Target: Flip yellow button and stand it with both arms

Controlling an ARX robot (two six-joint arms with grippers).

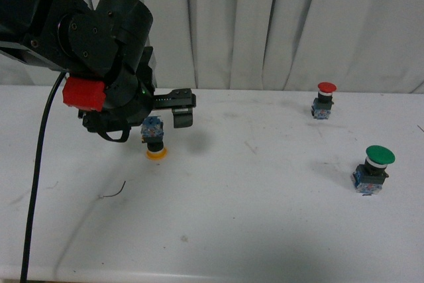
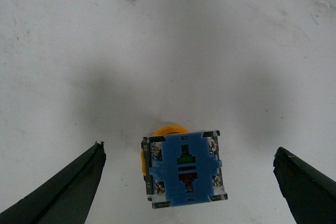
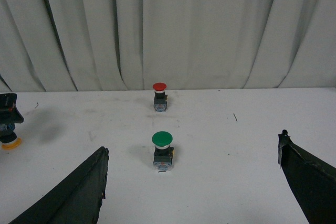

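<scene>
Grasp is being set up: the left gripper (image 2: 189, 147) is hovering, jaws released, astride the yellow button (image 2: 185, 169), which is standing cap-down toward the left edge of the table (image 1: 265, 230). The right gripper (image 3: 194, 141) is hanging released, empty. Next: closing squarely.

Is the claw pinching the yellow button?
No, the left claw is open, and bare table shows on both sides of the yellow button.

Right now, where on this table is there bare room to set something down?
Bare table runs across the middle, between the yellow button and the green button, and along the near edge. Crowded at left, where the left gripper straddles the yellow button; tighter at right around the green button and the red button.
</scene>
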